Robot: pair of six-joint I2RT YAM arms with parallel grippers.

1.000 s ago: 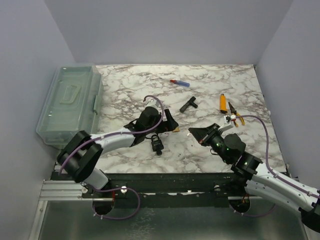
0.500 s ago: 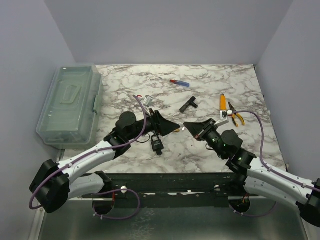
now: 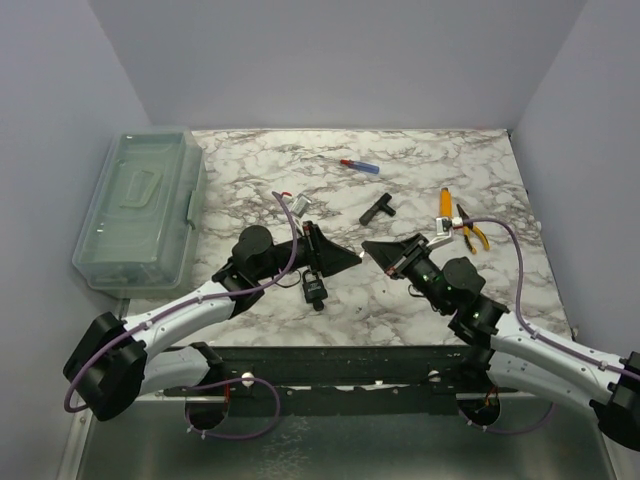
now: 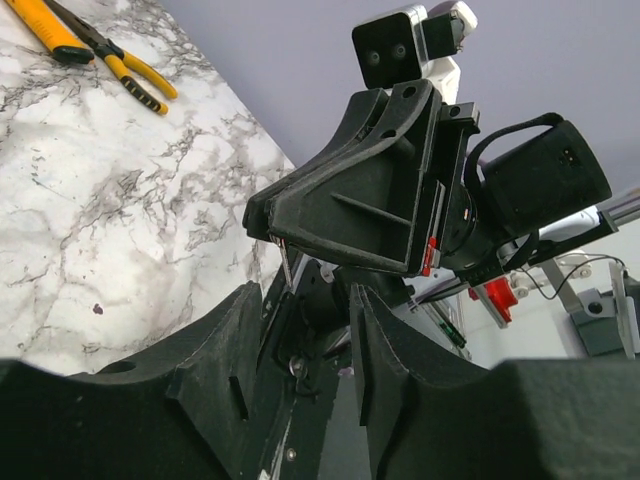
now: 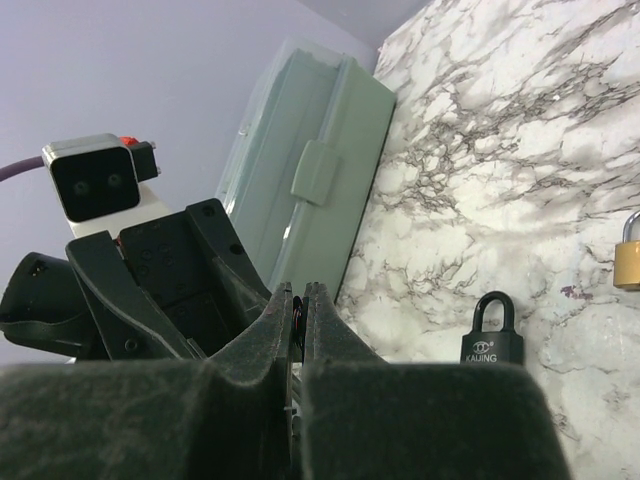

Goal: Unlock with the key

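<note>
Key, a thin metal sliver, sits pinched in the right gripper; left gripper gapes empty.

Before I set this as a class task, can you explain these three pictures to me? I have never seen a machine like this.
These are two robot arms bolted to a marble table. The wide picture looks down from above. The other two come from a camera on each wrist. The left hand is open, holding nothing. The right hand is shut on a thin metal strip, probably the key. A black padlock lies on the table close by, and a brass padlock shows at the edge of the right wrist's picture. Also there: a clear plastic box, pliers and a black T-shaped tool.
</note>
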